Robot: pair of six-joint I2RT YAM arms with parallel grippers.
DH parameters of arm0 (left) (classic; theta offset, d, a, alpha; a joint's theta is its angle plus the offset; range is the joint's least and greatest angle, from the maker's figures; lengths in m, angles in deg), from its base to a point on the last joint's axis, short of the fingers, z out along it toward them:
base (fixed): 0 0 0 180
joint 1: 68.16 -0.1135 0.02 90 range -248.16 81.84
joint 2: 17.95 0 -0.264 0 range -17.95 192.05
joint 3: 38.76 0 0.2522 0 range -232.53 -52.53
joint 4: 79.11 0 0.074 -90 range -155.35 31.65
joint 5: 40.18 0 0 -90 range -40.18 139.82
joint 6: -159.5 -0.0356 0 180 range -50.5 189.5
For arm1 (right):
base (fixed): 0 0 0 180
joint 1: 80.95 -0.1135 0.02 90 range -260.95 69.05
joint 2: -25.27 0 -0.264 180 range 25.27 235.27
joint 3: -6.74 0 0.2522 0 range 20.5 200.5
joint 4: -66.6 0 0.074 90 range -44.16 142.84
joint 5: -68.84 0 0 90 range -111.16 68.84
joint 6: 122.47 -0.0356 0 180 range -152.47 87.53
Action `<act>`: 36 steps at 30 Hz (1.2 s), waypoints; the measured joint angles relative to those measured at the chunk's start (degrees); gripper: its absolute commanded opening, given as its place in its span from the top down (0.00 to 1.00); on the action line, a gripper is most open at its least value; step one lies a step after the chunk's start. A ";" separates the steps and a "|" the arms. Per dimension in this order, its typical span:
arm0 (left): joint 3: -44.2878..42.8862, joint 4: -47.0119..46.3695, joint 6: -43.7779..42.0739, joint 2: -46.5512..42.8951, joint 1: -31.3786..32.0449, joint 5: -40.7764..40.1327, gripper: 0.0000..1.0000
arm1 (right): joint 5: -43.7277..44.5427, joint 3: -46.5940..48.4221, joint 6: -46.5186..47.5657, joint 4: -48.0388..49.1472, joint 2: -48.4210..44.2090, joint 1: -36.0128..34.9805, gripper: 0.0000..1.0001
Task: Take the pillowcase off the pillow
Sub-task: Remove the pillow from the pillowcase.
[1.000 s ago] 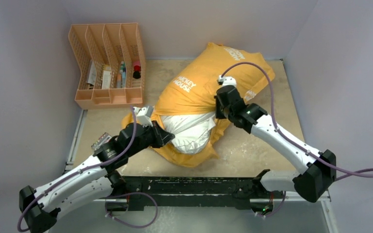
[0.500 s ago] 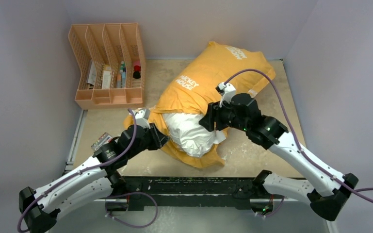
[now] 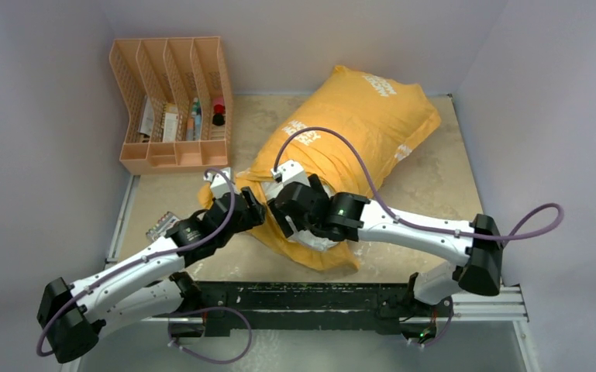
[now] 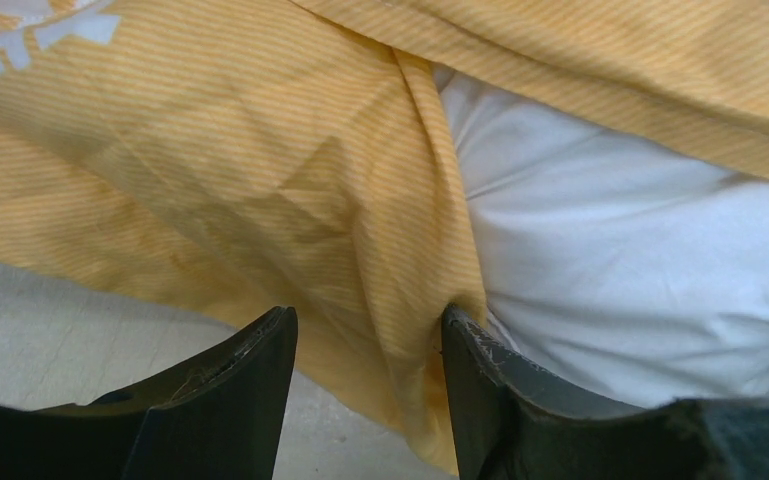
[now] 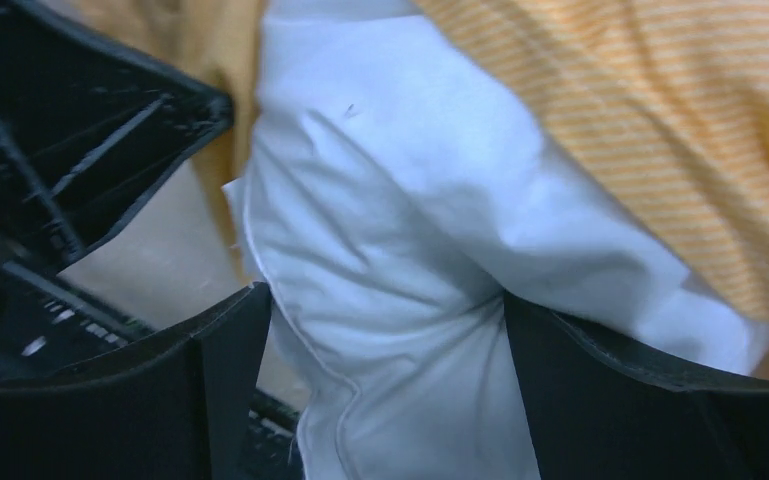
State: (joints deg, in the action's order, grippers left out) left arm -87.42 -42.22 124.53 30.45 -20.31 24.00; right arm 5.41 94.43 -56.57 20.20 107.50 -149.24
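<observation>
The orange-yellow pillowcase (image 3: 360,116) with white lettering lies slantwise across the mat, its open end toward me. The white pillow (image 5: 410,200) bulges out of that opening. In the top view my right wrist hides most of it. My left gripper (image 4: 370,330) is open at the opening's left side. A fold of the pillowcase (image 4: 260,200) hangs between its fingers and touches only the right one. My right gripper (image 5: 385,310) is open wide astride the pillow's exposed corner, with white fabric filling the gap. The two grippers sit close together in the top view, left gripper (image 3: 252,208) and right gripper (image 3: 285,211).
An orange mesh file organizer (image 3: 172,105) holding several small items stands at the back left. A small packet (image 3: 161,226) lies near the mat's left edge beside my left arm. Grey walls close in the sides and back. The black mounting rail (image 3: 302,298) runs along the front.
My right arm swung left from the pillowcase's right side to the exposed pillow end, and its jaws opened wide. My left gripper's jaws opened, letting go of the pillowcase edge.
</observation>
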 measured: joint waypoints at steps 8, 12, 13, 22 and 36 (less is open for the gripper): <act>0.37 -6.84 -2.14 6.38 -4.35 3.02 0.65 | 12.04 -0.48 -4.33 -2.10 5.46 -0.04 0.54; 1.40 -11.41 -3.69 9.05 -5.60 6.73 0.99 | 11.19 -2.49 -7.96 -1.75 5.90 2.62 0.91; 1.64 -12.09 -3.85 9.88 -5.81 7.28 1.00 | 10.73 -3.02 -8.41 -1.55 5.31 3.52 0.99; 2.01 -10.03 -3.17 7.19 -5.95 4.63 1.00 | 12.92 -3.69 -6.86 -1.66 -5.84 6.40 1.00; 3.96 -5.01 9.42 3.50 -5.27 -4.76 1.00 | 7.37 -0.72 -0.42 -1.40 -13.22 15.04 1.00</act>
State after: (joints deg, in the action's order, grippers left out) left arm -83.46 -47.22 133.95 33.95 -25.58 19.23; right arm 12.78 93.71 -56.99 18.80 94.28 -134.20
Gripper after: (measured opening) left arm 0.009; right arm 0.030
